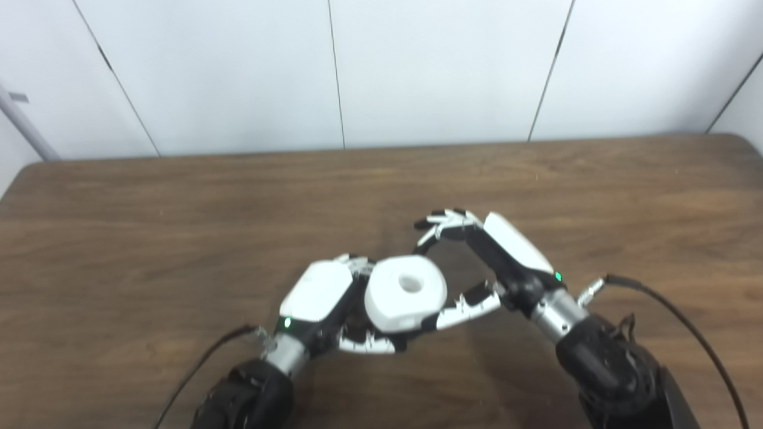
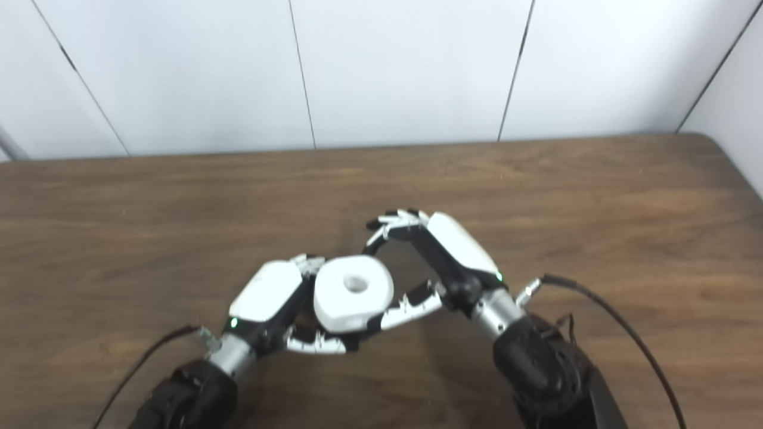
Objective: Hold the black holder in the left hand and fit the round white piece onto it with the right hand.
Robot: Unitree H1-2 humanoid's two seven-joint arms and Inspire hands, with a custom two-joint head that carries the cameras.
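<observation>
Centrally above brown wooden surface (image 1: 149, 238): left hand (image 1: 325, 298) closed around round white piece (image 1: 405, 292); right hand (image 1: 477, 262) spread, holding nothing, thumb touching piece; black holder hidden.

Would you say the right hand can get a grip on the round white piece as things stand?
Probably yes. The right hand is open right beside the round white piece, fingers arched over its far side and thumb near it; only the left hand crowds the opposite side.

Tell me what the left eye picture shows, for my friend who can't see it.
Two robot hands meet over a brown wooden table around a round white piece with a hole in its middle. The left hand is wrapped around it from below, while the right hand curves open beside it. The black holder isn't clearly visible.
</observation>
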